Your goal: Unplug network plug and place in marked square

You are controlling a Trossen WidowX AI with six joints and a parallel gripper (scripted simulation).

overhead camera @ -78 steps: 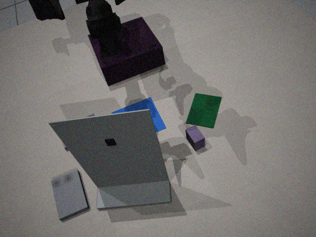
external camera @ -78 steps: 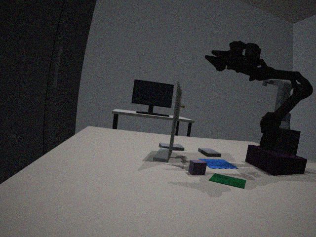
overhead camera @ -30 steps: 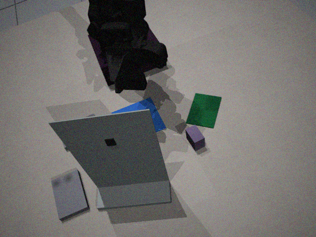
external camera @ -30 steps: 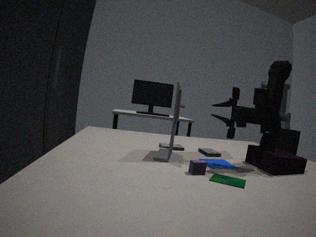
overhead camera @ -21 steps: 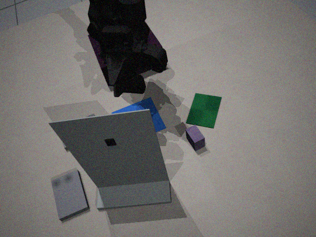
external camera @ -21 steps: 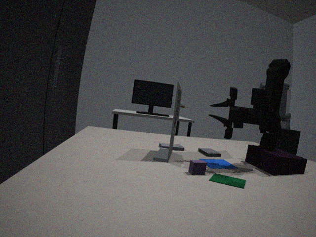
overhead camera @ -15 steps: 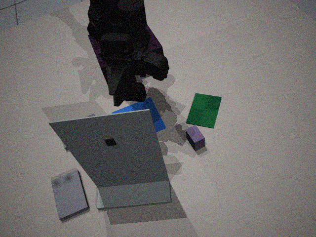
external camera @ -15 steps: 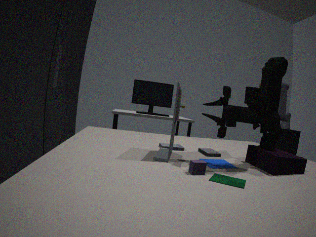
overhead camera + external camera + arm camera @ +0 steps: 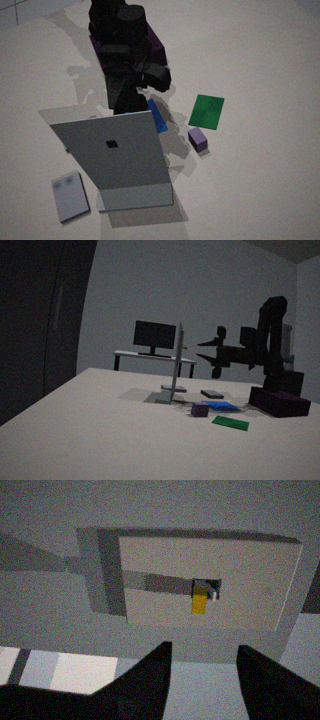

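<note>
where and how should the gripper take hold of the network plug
Probably by the two opposite sides of the yellow part of the plug, coming straight at the face of the upright panel that the gripper faces. The yellow part is small and juts out of that face, so a level approach square to the panel should suit both gripping and a straight pull.
</note>
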